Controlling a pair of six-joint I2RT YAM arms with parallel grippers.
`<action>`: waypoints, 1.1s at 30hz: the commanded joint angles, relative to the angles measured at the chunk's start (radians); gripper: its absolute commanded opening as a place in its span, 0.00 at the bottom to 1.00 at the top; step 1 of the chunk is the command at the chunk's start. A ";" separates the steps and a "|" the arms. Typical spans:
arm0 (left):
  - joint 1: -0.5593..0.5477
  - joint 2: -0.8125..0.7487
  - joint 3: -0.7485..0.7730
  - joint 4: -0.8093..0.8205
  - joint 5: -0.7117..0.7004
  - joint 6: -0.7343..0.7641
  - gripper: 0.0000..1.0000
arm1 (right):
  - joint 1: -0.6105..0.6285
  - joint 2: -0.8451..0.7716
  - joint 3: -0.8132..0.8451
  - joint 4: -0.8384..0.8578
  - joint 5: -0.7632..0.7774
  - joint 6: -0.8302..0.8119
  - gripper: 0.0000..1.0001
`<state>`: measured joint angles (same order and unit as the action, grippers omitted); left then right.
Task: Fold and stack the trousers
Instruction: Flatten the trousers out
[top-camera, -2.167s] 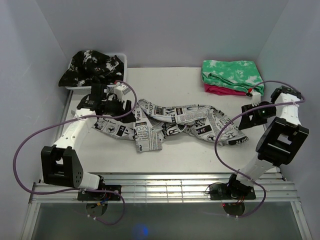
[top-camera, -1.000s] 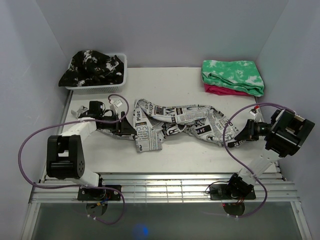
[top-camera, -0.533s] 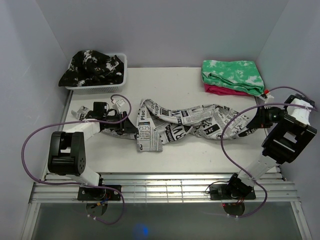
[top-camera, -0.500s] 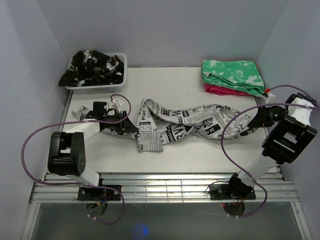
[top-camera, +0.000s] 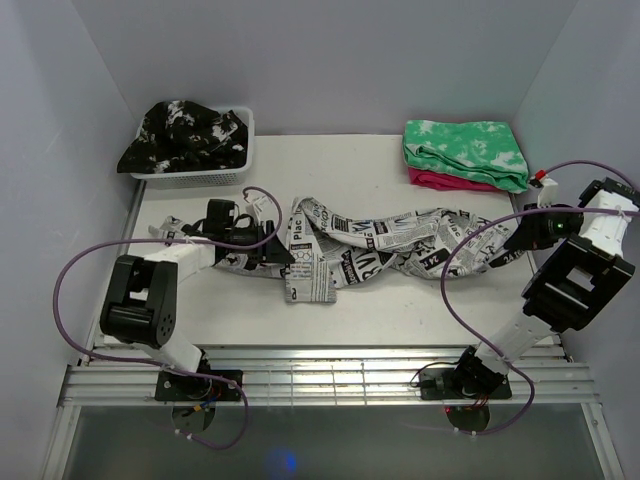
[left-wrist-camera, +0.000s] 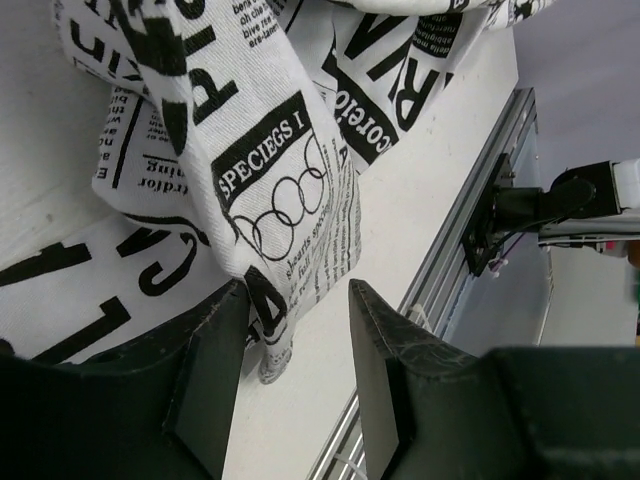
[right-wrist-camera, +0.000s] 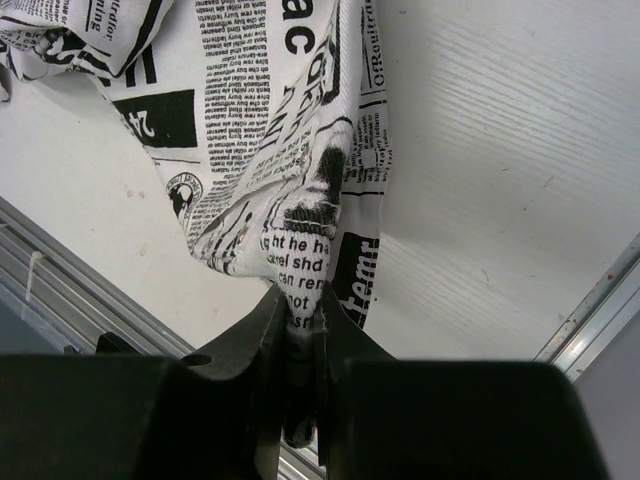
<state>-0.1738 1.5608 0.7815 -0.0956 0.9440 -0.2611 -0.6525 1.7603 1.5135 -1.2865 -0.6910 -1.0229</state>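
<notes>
White cloth with black newspaper print, the trousers (top-camera: 370, 245) lie bunched across the middle of the table (top-camera: 400, 310), just past the metal rails (top-camera: 330, 365). The left gripper (left-wrist-camera: 297, 305) has its fingers apart, with one cloth end between them. The right gripper (right-wrist-camera: 296, 305) pinches the other end tight, and a purple cable (top-camera: 447, 275) loops in front there. Far back sit a basket (top-camera: 200, 178) of black clothes (top-camera: 180, 130) on the left and a folded green cloth (top-camera: 465, 148) on the right.
</notes>
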 joint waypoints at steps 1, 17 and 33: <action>-0.049 0.033 0.044 0.039 -0.037 -0.009 0.54 | -0.002 -0.058 0.051 -0.023 -0.024 -0.017 0.08; 0.085 -0.316 0.340 -0.498 -0.597 0.591 0.00 | 0.022 -0.024 0.308 0.084 0.243 -0.145 0.08; 0.218 0.446 0.892 -0.394 -0.654 0.566 0.31 | 0.303 0.335 0.539 0.303 0.512 0.144 0.08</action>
<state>-0.0227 2.0583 1.6073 -0.4522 0.2649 0.3248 -0.3725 2.0876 1.9831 -1.0409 -0.2340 -0.9710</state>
